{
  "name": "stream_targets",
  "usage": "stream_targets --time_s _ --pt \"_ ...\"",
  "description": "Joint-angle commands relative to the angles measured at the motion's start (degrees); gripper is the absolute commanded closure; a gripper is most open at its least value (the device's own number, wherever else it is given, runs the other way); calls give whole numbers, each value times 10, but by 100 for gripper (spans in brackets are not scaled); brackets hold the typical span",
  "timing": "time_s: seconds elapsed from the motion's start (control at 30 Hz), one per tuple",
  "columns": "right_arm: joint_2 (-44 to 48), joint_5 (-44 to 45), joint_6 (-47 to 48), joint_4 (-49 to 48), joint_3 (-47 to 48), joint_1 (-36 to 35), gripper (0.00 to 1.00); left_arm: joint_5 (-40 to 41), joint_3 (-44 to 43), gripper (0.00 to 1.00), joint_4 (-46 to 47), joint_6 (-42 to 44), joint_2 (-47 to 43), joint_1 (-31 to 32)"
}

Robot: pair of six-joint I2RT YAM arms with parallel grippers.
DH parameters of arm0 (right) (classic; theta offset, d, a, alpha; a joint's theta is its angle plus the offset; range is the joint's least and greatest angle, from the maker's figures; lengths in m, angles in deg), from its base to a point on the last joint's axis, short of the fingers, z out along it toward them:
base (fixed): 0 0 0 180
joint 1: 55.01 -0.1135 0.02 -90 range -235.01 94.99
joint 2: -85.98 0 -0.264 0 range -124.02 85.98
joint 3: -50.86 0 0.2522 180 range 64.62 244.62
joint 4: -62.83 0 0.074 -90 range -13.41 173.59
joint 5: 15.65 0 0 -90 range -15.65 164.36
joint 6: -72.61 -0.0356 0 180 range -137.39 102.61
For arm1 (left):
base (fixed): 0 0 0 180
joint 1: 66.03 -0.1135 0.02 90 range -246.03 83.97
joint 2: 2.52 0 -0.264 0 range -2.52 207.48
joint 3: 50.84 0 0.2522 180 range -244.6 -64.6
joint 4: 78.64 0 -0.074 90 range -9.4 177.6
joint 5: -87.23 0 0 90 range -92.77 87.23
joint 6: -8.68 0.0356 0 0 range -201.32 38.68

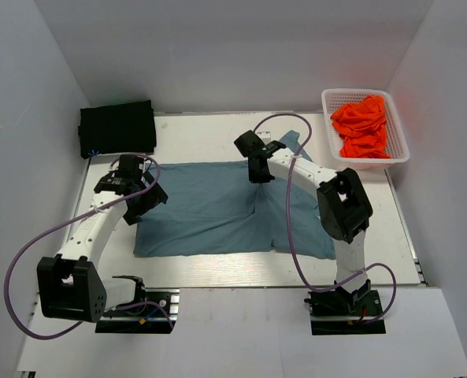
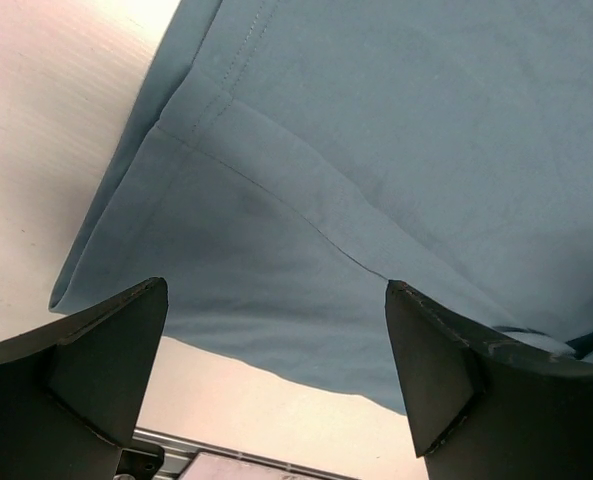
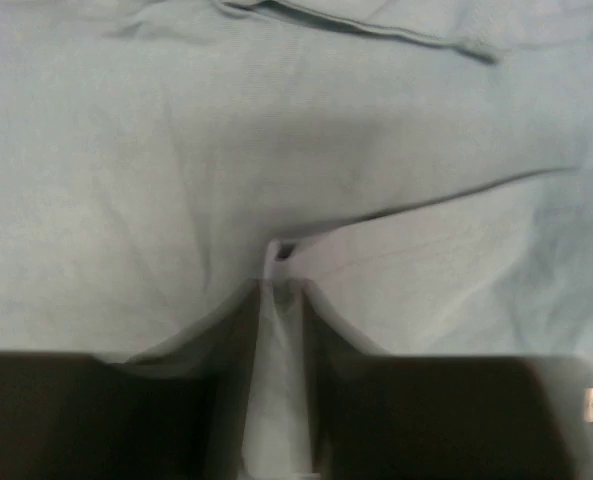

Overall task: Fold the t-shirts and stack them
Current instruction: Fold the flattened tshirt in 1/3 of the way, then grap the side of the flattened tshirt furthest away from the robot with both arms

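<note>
The left arm bends forward from its base, the left end effector (image 2: 276, 290) held low, jaws spread wide. The right arm reaches forward and inward, wrist tipped down, the right end effector (image 3: 279, 288) nearly closed, pinching a fold of shirt (image 3: 176, 150).

Blue shirt (image 1: 209, 213) fills the middle; basket (image 1: 330, 126) and black shirts (image 1: 116, 127) block far corners.

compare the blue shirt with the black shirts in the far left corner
The blue shirt lies spread out mid-table; the black shirts sit folded in a compact pile. The blue shirt is pinched by the right gripper; nothing touches the black shirts. Both are plain, unprinted cloth.
</note>
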Motion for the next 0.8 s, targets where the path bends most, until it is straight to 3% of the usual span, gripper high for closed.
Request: stream_targets --time_s 0.0,0.1,0.17,0.4,0.5,0.77 --pt "-11 -25 -6 -6 23 3 65 -9 -17 0 11 7 1 -3" --pt "-1 -57 22 -24 36 5 22 -15 -50 0 18 17 21 -3" --pt "5 -73 35 -29 63 14 10 -6 -90 0 18 17 38 -3" --pt "1 -116 51 -17 125 62 10 73 -197 0 24 23 153 -8" --pt "-15 -131 51 -10 155 119 10 116 -266 0 26 23 226 -15" --pt "-85 -159 101 -10 244 179 10 101 -361 2 81 42 390 -48"
